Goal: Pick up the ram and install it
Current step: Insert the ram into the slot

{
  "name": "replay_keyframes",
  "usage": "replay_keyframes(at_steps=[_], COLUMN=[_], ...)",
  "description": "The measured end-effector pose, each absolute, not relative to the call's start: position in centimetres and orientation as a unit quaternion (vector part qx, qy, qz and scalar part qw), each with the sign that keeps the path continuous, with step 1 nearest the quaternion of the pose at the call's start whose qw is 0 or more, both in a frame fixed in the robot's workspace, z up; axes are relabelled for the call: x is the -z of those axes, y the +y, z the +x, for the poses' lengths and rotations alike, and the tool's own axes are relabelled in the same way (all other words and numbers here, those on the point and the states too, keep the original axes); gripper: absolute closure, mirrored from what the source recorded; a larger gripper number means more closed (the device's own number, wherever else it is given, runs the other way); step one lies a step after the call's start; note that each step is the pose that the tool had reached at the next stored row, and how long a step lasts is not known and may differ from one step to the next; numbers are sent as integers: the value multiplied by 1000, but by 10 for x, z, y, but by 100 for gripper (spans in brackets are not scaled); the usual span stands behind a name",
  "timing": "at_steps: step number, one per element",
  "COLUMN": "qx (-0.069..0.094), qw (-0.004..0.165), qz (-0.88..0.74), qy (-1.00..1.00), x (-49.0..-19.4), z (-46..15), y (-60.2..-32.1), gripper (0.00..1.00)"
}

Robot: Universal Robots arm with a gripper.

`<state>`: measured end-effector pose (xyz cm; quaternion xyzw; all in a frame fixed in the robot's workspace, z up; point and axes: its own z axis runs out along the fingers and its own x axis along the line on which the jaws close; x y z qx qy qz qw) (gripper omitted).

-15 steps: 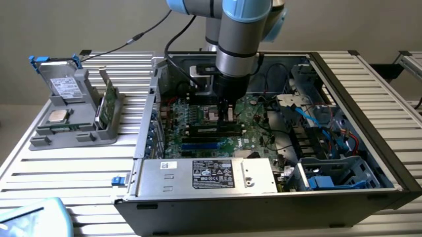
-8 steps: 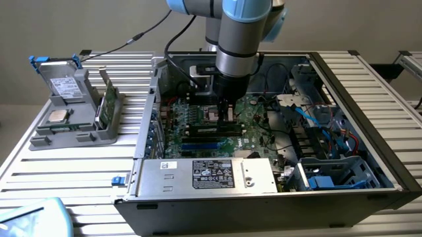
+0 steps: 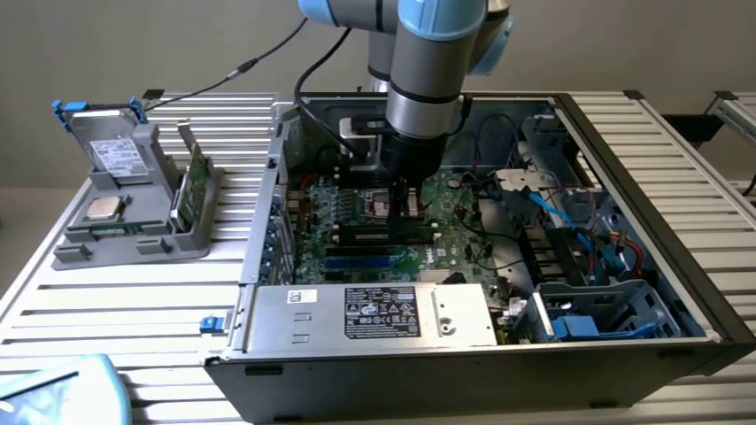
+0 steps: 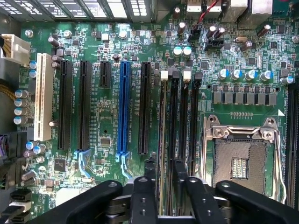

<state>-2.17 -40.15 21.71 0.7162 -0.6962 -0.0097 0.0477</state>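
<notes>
Over the board [image 4: 105,116], at six o'clock from the socket [image 3: 378,205] in the exterior view, the ram [image 4: 163,140] looks seated; the gripper [image 4: 164,165] straddles it, jaws parted, holding nothing, as it stands unaided

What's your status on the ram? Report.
Gripper open, astride the ram. Ram standing in motherboard slot; seating unclear. Nothing blocking.

The open computer case [image 3: 473,381] is taken in whole by the exterior view, from above and some way off on its power supply [image 3: 372,314] side, with part of the table [image 3: 119,301] beside it. The motherboard [image 4: 107,116] inside the case is viewed straight down and from close by in the wrist view. The memory slots [image 4: 176,116] and processor socket [image 4: 240,161] in the case are shared by both views.
</notes>
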Motion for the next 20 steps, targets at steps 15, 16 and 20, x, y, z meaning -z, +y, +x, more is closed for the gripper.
replay_keyframes(at_steps=[15,16,20], qx=[10,10,10], qw=[47,47,48], qz=[716,716,716], qy=[-696,-696,-696], x=[-233,-233,-233], z=[-34,-34,-34], y=[-401,-401,-401], gripper=[54,54,54])
